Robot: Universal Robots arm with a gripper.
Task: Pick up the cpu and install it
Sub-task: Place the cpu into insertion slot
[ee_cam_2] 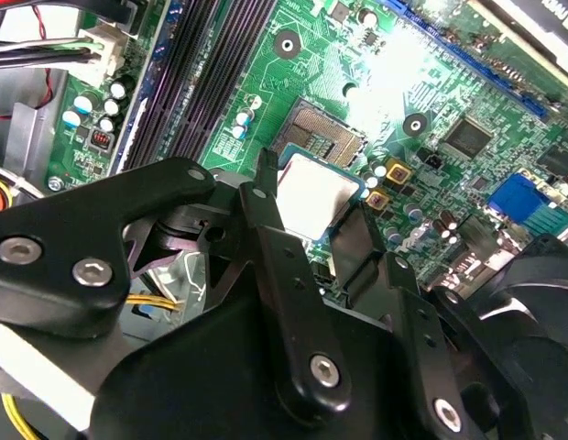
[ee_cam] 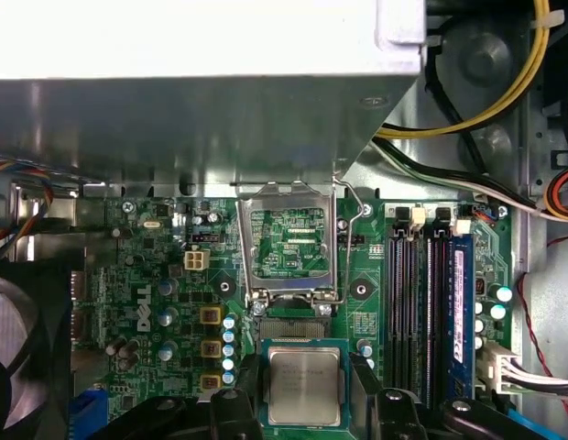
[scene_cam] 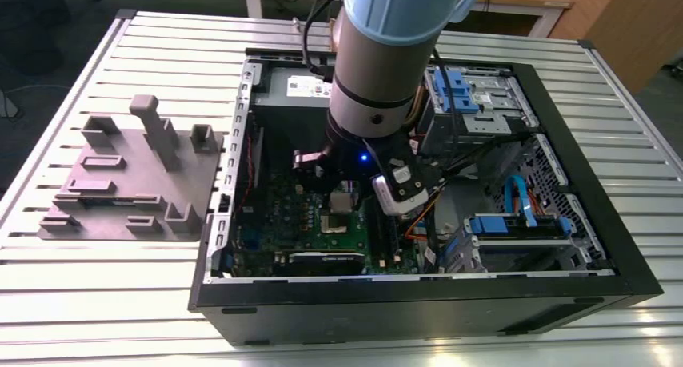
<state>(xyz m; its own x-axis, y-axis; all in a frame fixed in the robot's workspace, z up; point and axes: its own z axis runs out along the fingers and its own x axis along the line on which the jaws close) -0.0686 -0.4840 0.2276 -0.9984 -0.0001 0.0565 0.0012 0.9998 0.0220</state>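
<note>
Two risks stood out, by my judgement: a tilted or off-centre descent could damage the open socket (ee_cam_2: 322, 133); a weak pinch could let the chip slip; the tool (ee_cam: 305, 374) gripped the cpu (ee_cam: 304, 392), a small silvery square with a tan rim, just beside that socket.

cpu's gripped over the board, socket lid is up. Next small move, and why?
Probably slide the cpu sideways across the board until it sits squarely over the open socket, before any descent. In both wrist views the gripper holds it beside the socket, overlapping one edge at most, and the load plate stands raised, so the way looks clear.
</note>
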